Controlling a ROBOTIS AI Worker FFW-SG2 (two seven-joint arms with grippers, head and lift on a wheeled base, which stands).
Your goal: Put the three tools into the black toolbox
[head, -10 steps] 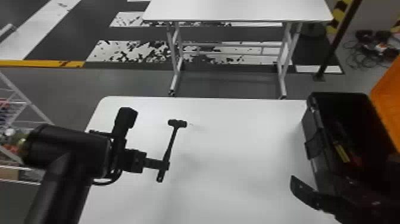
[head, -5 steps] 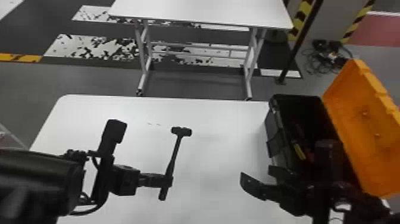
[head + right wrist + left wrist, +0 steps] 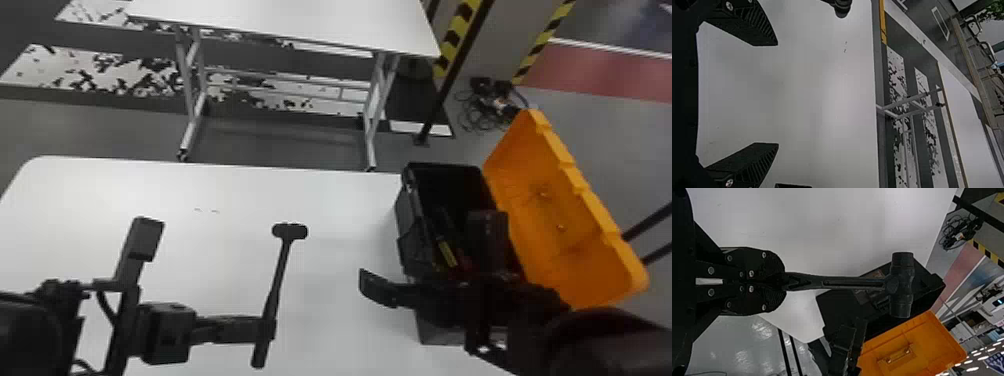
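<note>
Hammer: the hammer [image 3: 281, 280] is over the right-centre of the tabletop [image 3: 330, 210], its head toward the far edge, its butt toward the near edge.
Left gripper: the left gripper [image 3: 267, 329] is clenched around the lower handle, grasping the hammer from its left side.
Toolbox: the black toolbox [image 3: 412, 220] stands at the tabletop's far right corner, along the right edge, open at the top.
Inside: a dark item with a yellow marking [image 3: 446, 253] lies in it; its exact kind is hard to tell.
Lid: the orange lid [image 3: 560, 215] is swung open, leaning out past the right edge over the floor.
Right gripper: the right gripper [image 3: 400, 294] is released, fingers wide apart, at the near part of the toolbox, one finger jutting left over the tabletop.
Open room: white surface spans from hammer head to toolbox wall, and from hammer head to far edge.
</note>
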